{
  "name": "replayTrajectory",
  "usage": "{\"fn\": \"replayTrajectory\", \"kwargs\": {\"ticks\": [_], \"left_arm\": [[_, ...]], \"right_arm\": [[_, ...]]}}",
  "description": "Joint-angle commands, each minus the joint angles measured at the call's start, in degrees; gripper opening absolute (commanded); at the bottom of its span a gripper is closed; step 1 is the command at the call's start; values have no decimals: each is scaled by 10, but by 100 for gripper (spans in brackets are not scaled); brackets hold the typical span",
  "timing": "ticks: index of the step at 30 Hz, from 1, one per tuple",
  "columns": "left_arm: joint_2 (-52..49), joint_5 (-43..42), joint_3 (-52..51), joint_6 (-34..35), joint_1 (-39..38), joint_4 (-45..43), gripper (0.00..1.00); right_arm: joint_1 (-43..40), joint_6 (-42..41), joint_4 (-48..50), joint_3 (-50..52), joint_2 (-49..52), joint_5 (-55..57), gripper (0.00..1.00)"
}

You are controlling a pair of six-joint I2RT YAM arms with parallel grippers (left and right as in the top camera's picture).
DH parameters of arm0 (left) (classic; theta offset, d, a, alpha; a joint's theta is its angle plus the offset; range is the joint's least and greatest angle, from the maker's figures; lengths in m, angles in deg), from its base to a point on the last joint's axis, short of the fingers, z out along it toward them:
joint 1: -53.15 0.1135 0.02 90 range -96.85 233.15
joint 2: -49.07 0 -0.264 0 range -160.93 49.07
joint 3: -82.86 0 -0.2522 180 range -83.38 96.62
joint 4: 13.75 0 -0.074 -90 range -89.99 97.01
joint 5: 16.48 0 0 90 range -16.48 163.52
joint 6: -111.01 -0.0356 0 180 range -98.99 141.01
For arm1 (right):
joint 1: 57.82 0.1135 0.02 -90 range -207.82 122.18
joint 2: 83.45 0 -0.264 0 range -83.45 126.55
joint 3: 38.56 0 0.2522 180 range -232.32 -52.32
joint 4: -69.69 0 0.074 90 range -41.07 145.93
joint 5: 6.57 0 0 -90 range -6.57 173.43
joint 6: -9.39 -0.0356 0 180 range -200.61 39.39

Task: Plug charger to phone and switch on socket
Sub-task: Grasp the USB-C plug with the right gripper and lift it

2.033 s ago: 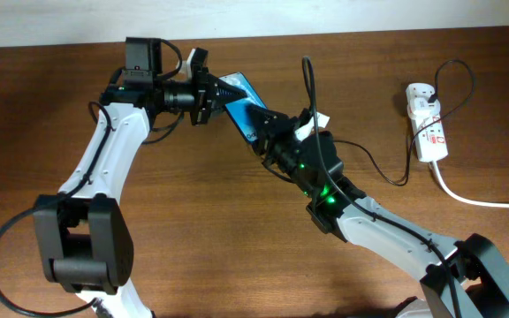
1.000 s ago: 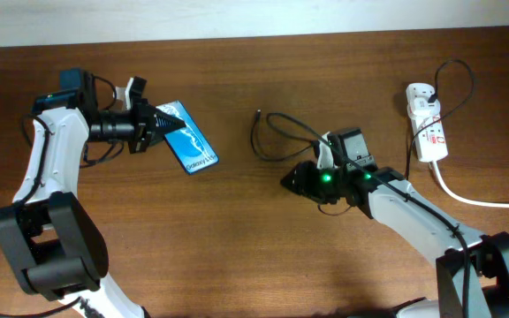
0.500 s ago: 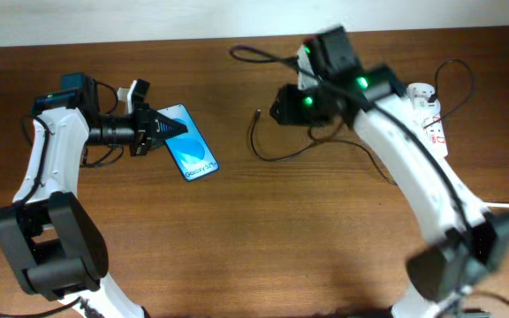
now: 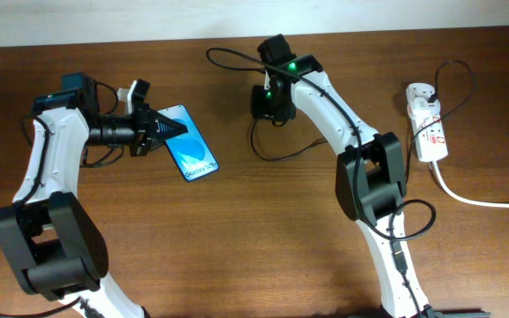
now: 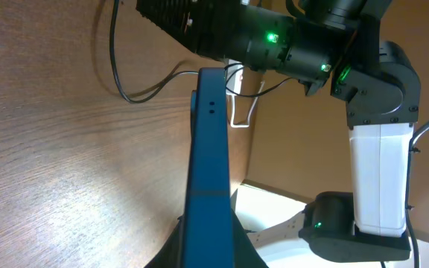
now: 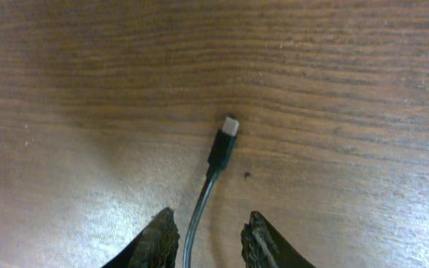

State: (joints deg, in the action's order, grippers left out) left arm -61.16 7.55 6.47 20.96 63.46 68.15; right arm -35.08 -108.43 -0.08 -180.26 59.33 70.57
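The phone [image 4: 193, 146], with a blue screen facing up, is held at one end by my left gripper [image 4: 160, 129], which is shut on it. In the left wrist view the phone [image 5: 207, 149] shows edge on, rising from between the jaws [image 5: 207, 249]. The charger cable [image 4: 281, 156] lies looped on the table at centre. My right gripper [image 4: 269, 102] hangs over its free end. In the right wrist view the small black connector tip [image 6: 225, 138] lies on the wood, and the cable runs down between the open fingers [image 6: 211, 242].
The white socket strip [image 4: 428, 124] with red markings lies at the far right, with the black cable running to it and its thick white cord [image 4: 480, 200] trailing off right. The right arm [image 5: 378, 149] stands beyond the phone in the left wrist view.
The right arm has swung left and lowered its gripper over the cable's free end. The left arm carried the phone left earlier and has held still for the last half second.
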Motion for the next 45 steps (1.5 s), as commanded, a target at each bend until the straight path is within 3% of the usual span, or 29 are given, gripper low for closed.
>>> {"fn": "replayTrajectory", "kwargs": {"ticks": [1,9,20,22,25,28,31,33,37,41,45], "left_arm": [[13,-25,1,-9,0,0,0],[13,-26,1,-9,0,-1,0],[13,-26,1,-9,0,-1,0],[13,-26,1,-9,0,-1,0],[13,-20,1,-9,0,-1,0],[13,-17,1,-9,0,-1,0],[13,1,1,-9,0,-2,0],[13,9,1,-9,0,-1,0],[13,9,1,-9,0,-2,0],[13,9,1,-9,0,-2,0],[13,9,1,-9,0,1,0]], "right_arm": [[13,-40,17,-9,20,41,33],[16,-117,35,-9,39,43,33],[31,-119,37,2,69,61,31],[31,-119,38,8,69,61,25],[31,-119,38,10,69,60,4],[24,-115,31,10,68,40,4],[-5,3,31,5,61,-106,4],[-31,165,13,4,41,-271,4],[-60,350,-113,4,-40,-354,4],[-60,406,-201,4,-107,-355,4],[-64,411,-247,4,-210,-354,4]]}}
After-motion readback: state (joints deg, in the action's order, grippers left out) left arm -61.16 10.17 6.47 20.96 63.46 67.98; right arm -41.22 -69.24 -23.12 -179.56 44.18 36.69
